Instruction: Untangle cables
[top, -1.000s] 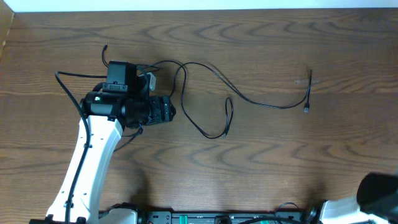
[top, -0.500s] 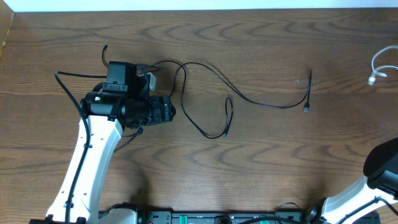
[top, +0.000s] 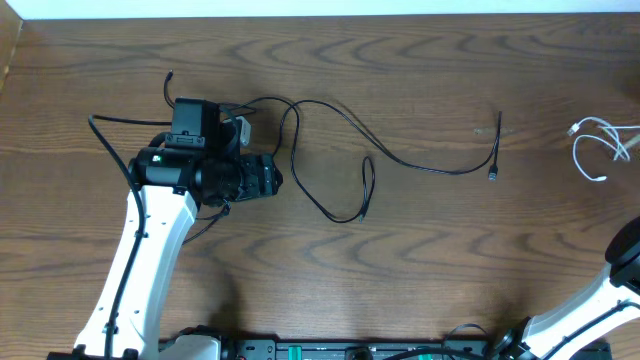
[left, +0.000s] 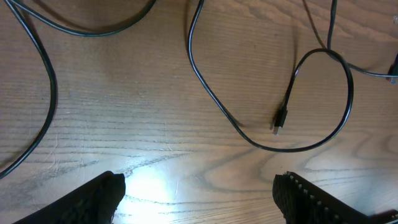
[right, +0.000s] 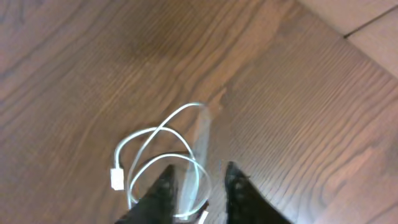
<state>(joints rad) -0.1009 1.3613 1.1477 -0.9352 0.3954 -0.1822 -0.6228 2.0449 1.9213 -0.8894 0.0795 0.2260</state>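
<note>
A thin black cable (top: 420, 165) runs across the table's middle, looping beside my left gripper (top: 278, 178) and ending in a plug at the right (top: 493, 176). In the left wrist view its loop and small plug (left: 280, 121) lie ahead of my left gripper (left: 199, 196), which is wide open and empty. A white cable (top: 578, 155) lies in loose loops at the table's far right edge. In the right wrist view the white cable (right: 117, 178) loops under and between the fingers of my right gripper (right: 200, 168), whose fingers stand apart with a gap wider than the cable.
The left arm (top: 150, 240) reaches in from the bottom left, with its own thicker black wire (top: 105, 130) beside it. Part of the right arm (top: 628, 265) shows at the bottom right corner. The table's far edge (top: 320, 15) meets a white surface.
The white cable came into view at the far right and moved down and left, its loops spreading. The right arm shifted toward the right edge. The left arm and black cable stayed still.
</note>
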